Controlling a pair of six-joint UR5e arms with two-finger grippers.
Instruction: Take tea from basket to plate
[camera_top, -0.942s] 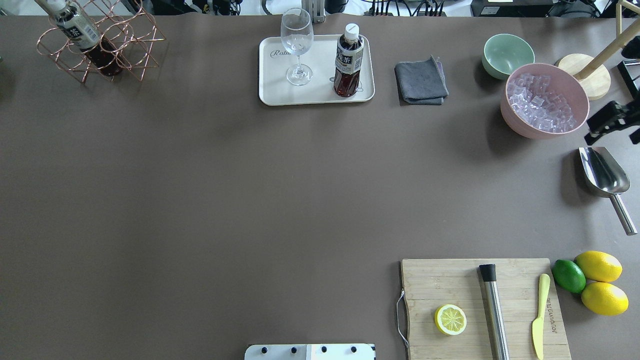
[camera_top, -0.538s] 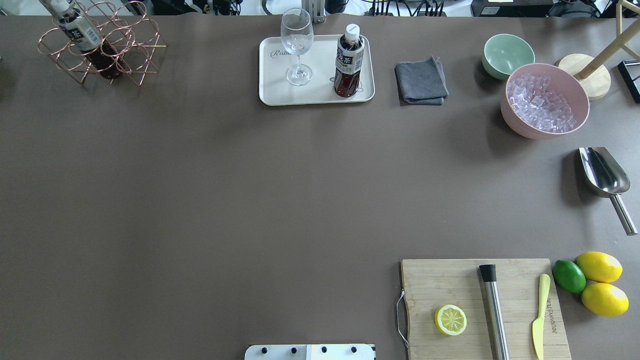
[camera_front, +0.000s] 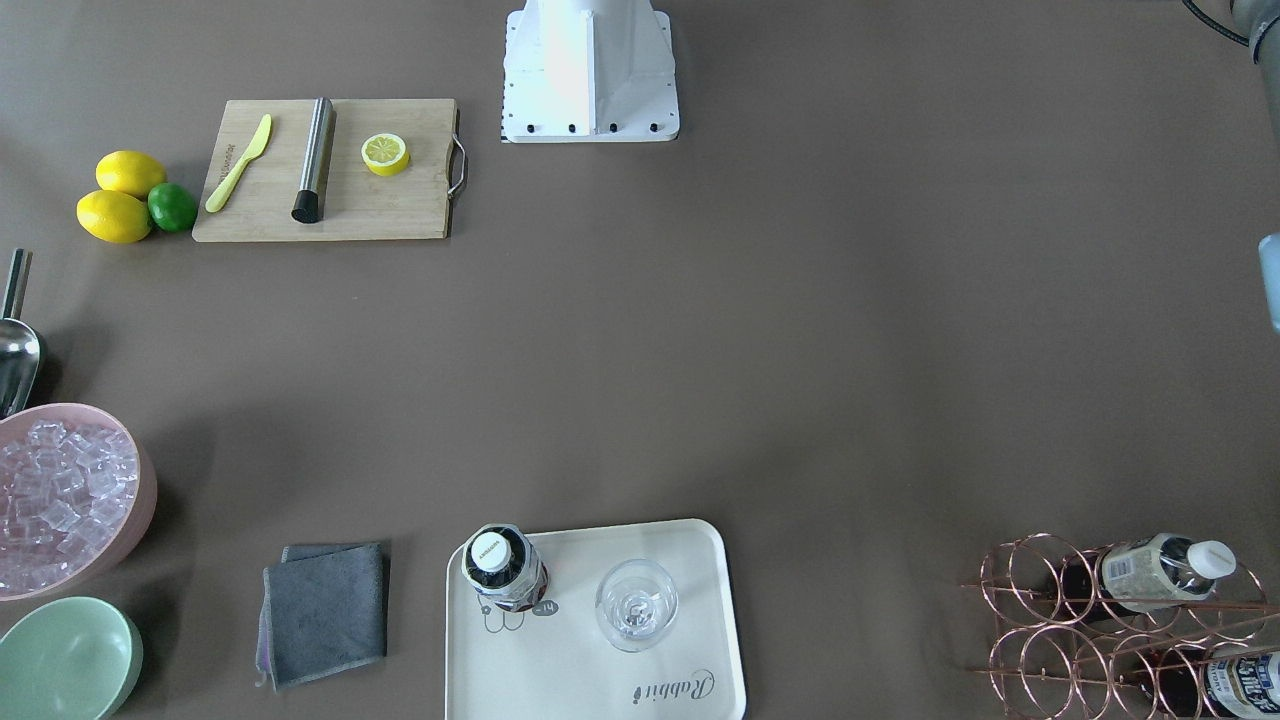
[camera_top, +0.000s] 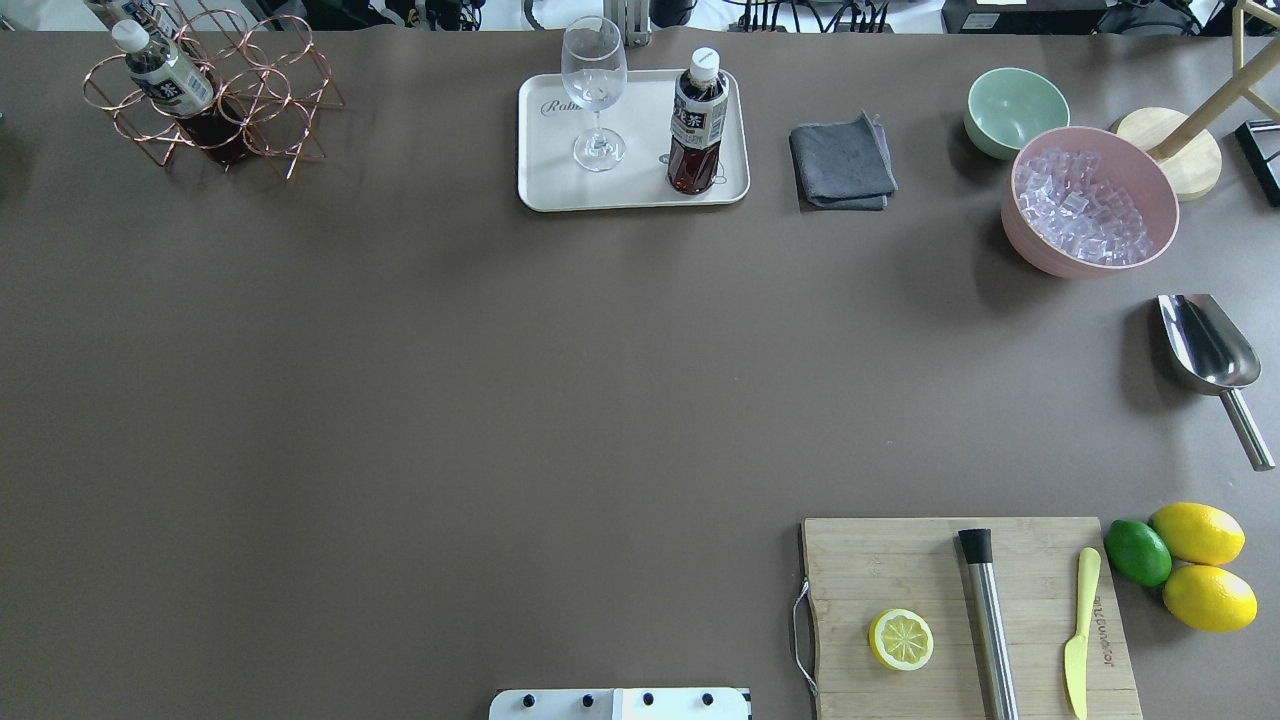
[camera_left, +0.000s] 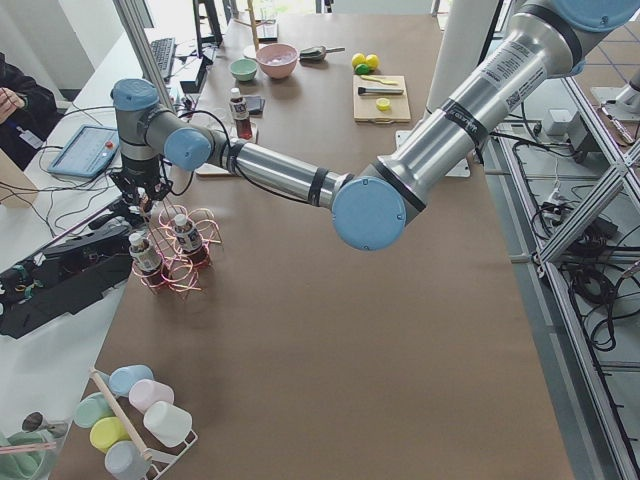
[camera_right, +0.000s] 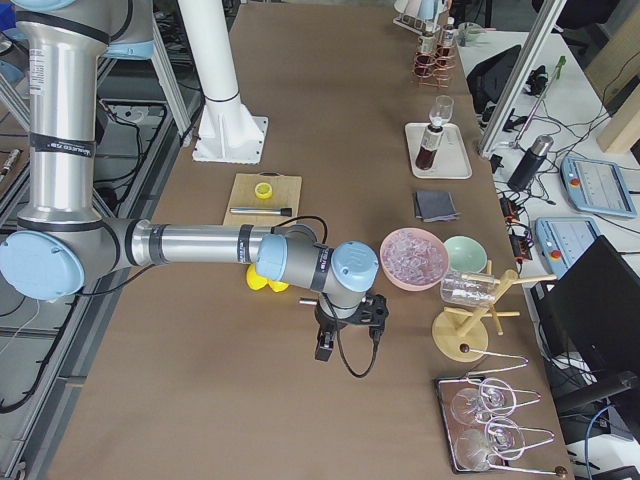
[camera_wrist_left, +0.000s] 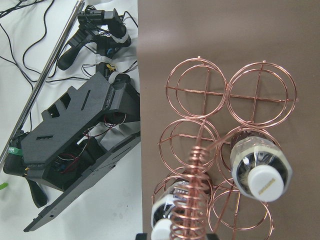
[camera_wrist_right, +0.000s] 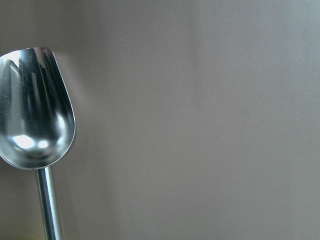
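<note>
My brown table (camera_top: 500, 400) bears, seen from my base (camera_top: 620, 703): basket (camera_top: 250, 105) at ten o'clock, plate (camera_top: 640, 185) at twelve, cloth (camera_top: 842, 162) at one, green bowl (camera_top: 1015, 108) and pink bowl (camera_top: 1040, 250) at two, scoop (camera_top: 1205, 345) at three, lemons (camera_top: 1197, 532) and lime (camera_top: 1137, 552) at three, board (camera_top: 880, 570) at three.

We are seeing soft, even light and faint shadows; the shiny steel scoop (camera_wrist_right: 36, 107) is glaring near eight o'clock in the right wrist view.
</note>
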